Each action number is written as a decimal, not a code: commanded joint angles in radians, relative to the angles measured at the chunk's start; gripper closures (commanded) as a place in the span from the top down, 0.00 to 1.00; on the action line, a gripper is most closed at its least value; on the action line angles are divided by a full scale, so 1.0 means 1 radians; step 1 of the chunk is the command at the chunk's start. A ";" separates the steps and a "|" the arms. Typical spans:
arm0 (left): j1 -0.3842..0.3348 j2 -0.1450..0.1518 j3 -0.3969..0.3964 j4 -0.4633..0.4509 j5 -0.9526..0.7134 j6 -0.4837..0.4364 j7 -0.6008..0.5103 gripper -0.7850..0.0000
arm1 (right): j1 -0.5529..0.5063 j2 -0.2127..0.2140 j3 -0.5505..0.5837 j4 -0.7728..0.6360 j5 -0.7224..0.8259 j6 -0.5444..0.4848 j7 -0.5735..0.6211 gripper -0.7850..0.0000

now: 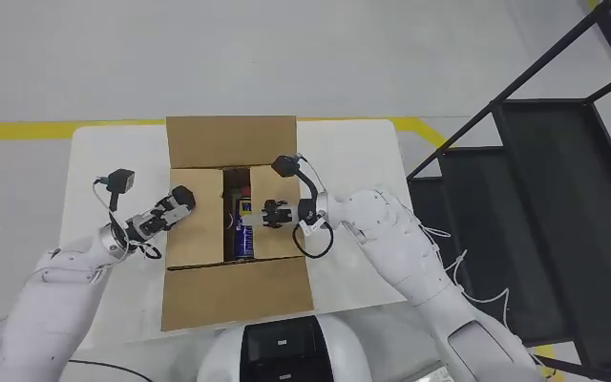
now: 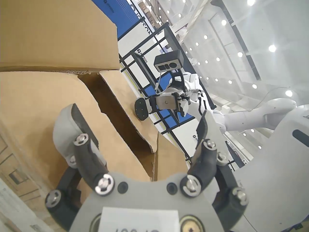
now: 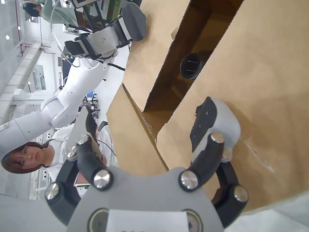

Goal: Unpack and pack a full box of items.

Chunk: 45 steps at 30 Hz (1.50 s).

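A brown cardboard box [image 1: 231,143] stands on the white table [image 1: 355,153] with its front and back flaps folded outward. Through the narrow gap between the side flaps I see a blue can [image 1: 244,239] and some red items. My left gripper [image 1: 179,201] [image 2: 138,127] is open, with one finger [image 2: 72,131] lying on the left side flap [image 2: 36,102]. My right gripper [image 1: 270,212] [image 3: 147,121] is open too, and one of its fingers [image 3: 212,121] rests on the right side flap [image 3: 253,73]. A dark round can end [image 3: 190,65] shows deep inside the box.
A black metal shelf rack rises just past the table's right side. A yellow floor line [image 1: 57,128] runs behind the table. Bare table lies to the left and right of the box.
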 commanded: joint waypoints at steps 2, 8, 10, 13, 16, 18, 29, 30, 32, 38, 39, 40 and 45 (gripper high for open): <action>0.009 0.003 -0.005 -0.014 -0.047 0.005 -0.004 1.00 | -0.009 0.002 0.007 -0.031 0.061 -0.016 0.005 1.00; 0.036 0.019 -0.056 -0.055 -0.174 0.027 -0.032 1.00 | -0.089 0.032 0.120 -0.128 0.183 -0.043 0.090 1.00; 0.048 0.024 -0.077 -0.065 -0.205 0.028 -0.033 1.00 | -0.138 0.050 0.185 -0.163 0.172 -0.038 0.107 1.00; 0.067 0.033 -0.109 -0.077 -0.245 0.031 -0.036 1.00 | -0.234 0.074 0.283 -0.221 0.156 -0.023 0.122 1.00; 0.085 0.040 -0.136 -0.085 -0.266 0.032 -0.037 1.00 | -0.333 0.094 0.362 -0.274 0.132 -0.004 0.139 1.00; 0.094 0.044 -0.153 -0.079 -0.273 0.032 -0.037 1.00 | -0.392 0.103 0.389 -0.313 0.114 0.004 0.149 1.00; 0.121 0.048 -0.172 -0.081 -0.274 0.030 -0.035 1.00 | -0.533 0.120 0.321 -0.331 0.073 0.027 0.151 1.00; 0.123 0.049 -0.174 -0.083 -0.271 0.029 -0.034 1.00 | -0.533 0.121 0.310 -0.330 0.058 0.034 0.153 1.00; 0.125 0.050 -0.181 -0.082 -0.269 0.027 -0.032 1.00 | -0.537 0.123 0.283 -0.335 0.033 0.044 0.161 1.00; 0.121 0.052 -0.195 -0.071 -0.262 0.020 -0.025 1.00 | -0.546 0.126 0.238 -0.368 0.134 0.034 0.191 1.00; 0.119 0.051 -0.197 -0.066 -0.260 0.018 -0.023 1.00 | -0.545 0.127 0.237 -0.372 0.173 0.026 0.201 1.00; 0.117 0.051 -0.198 -0.062 -0.256 0.017 -0.020 1.00 | -0.543 0.128 0.239 -0.373 0.209 0.019 0.213 1.00; 0.099 0.048 -0.197 -0.031 -0.234 0.018 0.000 1.00 | -0.516 0.132 0.252 -0.362 0.395 -0.017 0.260 1.00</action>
